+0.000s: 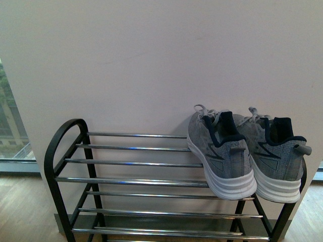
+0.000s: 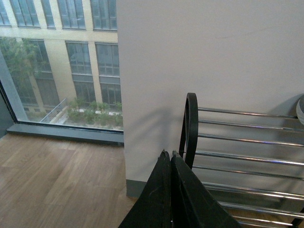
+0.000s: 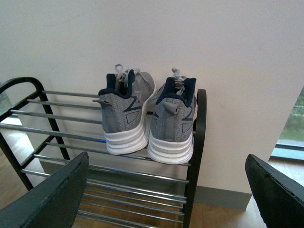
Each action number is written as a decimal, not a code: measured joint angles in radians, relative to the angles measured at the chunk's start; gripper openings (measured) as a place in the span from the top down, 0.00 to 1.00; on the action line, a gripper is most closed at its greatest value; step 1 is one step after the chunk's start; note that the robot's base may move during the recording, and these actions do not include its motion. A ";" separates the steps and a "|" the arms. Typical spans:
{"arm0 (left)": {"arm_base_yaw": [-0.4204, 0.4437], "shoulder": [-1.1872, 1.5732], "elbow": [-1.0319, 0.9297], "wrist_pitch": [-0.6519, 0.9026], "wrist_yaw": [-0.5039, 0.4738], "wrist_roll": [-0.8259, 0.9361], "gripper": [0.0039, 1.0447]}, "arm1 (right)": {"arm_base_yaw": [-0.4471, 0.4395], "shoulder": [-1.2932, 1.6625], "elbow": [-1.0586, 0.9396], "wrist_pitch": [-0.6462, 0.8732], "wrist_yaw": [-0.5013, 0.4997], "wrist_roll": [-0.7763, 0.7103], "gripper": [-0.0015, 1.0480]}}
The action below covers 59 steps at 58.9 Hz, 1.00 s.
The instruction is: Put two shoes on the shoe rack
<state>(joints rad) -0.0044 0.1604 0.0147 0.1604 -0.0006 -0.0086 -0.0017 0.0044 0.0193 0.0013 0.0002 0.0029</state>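
Two grey knit sneakers with white soles stand side by side, heels outward, on the top shelf at the right end of the shoe rack: the left shoe and the right shoe. The right wrist view shows the same pair, one shoe next to the other shoe, on the rack. My right gripper is open, back from the rack and holding nothing. My left gripper is shut and empty, near the arched left end of the rack.
A pale wall stands directly behind the rack. Wooden floor lies to the left, ending at a large window. The rack's lower chrome shelves hold nothing visible.
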 joint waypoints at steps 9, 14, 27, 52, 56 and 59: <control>0.000 -0.140 0.000 -0.153 0.000 0.000 0.99 | 0.000 0.000 0.000 0.000 0.000 0.000 0.09; 0.001 -0.142 0.000 -0.161 0.000 0.000 0.99 | 0.000 0.000 0.000 0.000 0.000 0.000 0.09; 0.001 -0.144 0.000 -0.161 0.000 0.000 0.86 | 0.000 0.000 0.000 0.000 0.000 0.000 0.09; 0.001 -0.145 0.000 -0.161 0.000 0.000 0.17 | 0.000 0.000 0.000 0.000 0.000 0.000 0.09; 0.001 -0.145 0.000 -0.161 0.000 0.001 0.08 | 0.000 0.000 0.000 0.000 0.000 0.000 0.09; 0.001 -0.145 0.000 -0.161 0.000 0.003 0.09 | 0.000 0.000 0.000 0.000 0.000 0.000 0.09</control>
<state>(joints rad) -0.0032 0.0158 0.0147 -0.0002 -0.0002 -0.0059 -0.0017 0.0048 0.0193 0.0013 0.0002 0.0029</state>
